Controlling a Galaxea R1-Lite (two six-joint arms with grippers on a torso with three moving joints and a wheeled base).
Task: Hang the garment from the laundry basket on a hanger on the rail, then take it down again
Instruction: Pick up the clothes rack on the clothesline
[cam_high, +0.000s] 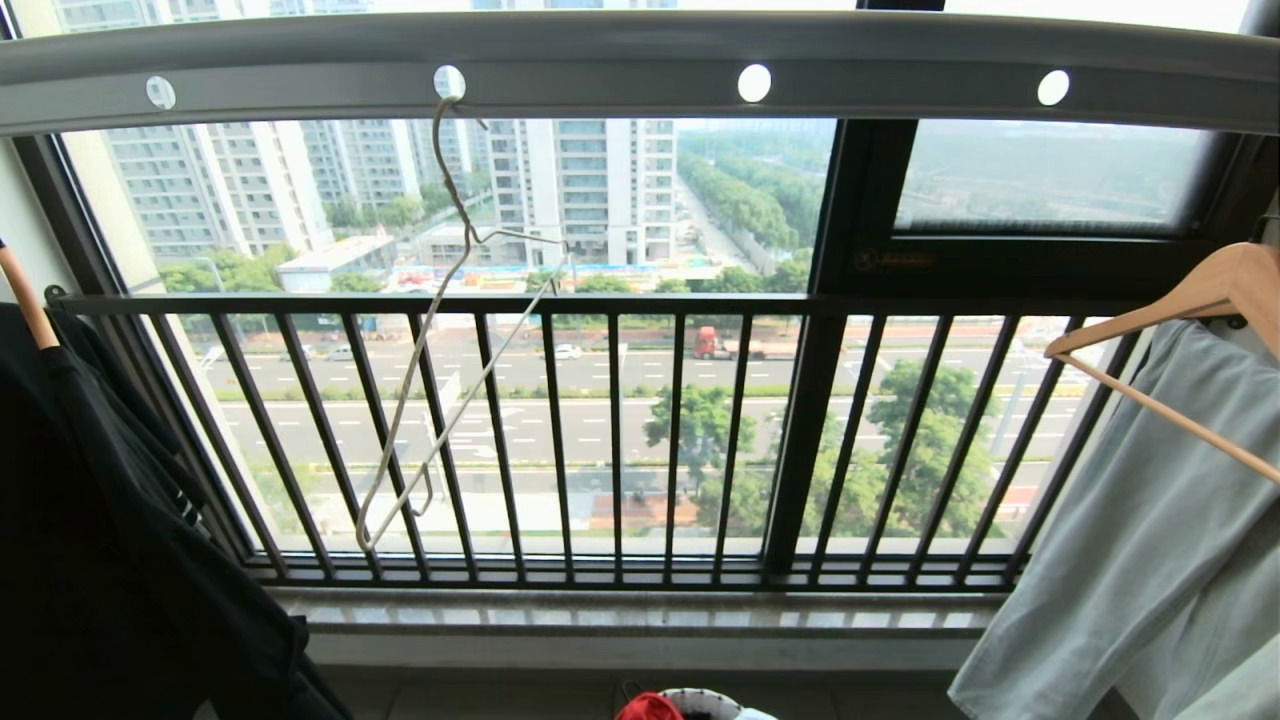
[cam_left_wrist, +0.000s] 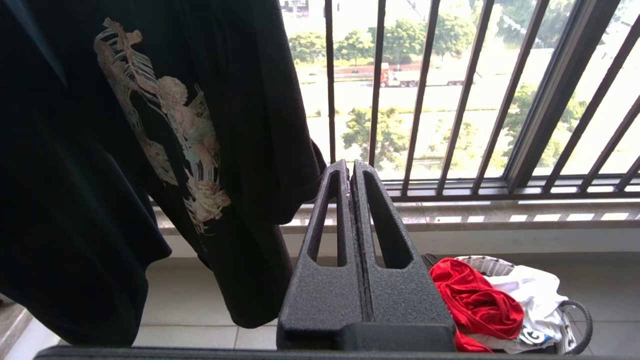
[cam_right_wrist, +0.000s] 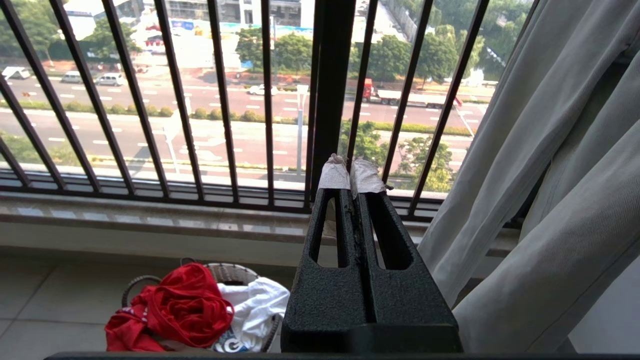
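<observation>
The red garment (cam_left_wrist: 475, 300) lies crumpled in the small white laundry basket (cam_left_wrist: 487, 263) on the floor below the window; both show again in the right wrist view, the garment (cam_right_wrist: 185, 305) and the basket (cam_right_wrist: 230, 272). Only the garment's top (cam_high: 648, 708) and the basket rim (cam_high: 700, 697) reach the head view's lower edge. The thin cream hanger (cam_high: 440, 330) dangles tilted and bare from a hole in the grey rail (cam_high: 640, 65). My left gripper (cam_left_wrist: 351, 167) is shut and empty, level, left of the basket. My right gripper (cam_right_wrist: 351, 167), tips taped white, is shut and empty, right of the basket.
A black printed T-shirt (cam_left_wrist: 165, 125) hangs at the left, close to my left gripper. A pale grey-green garment (cam_high: 1130, 530) on a wooden hanger (cam_high: 1190, 300) hangs at the right, beside my right gripper. The dark barred window railing (cam_high: 600, 440) and a stone sill (cam_high: 640, 615) stand ahead.
</observation>
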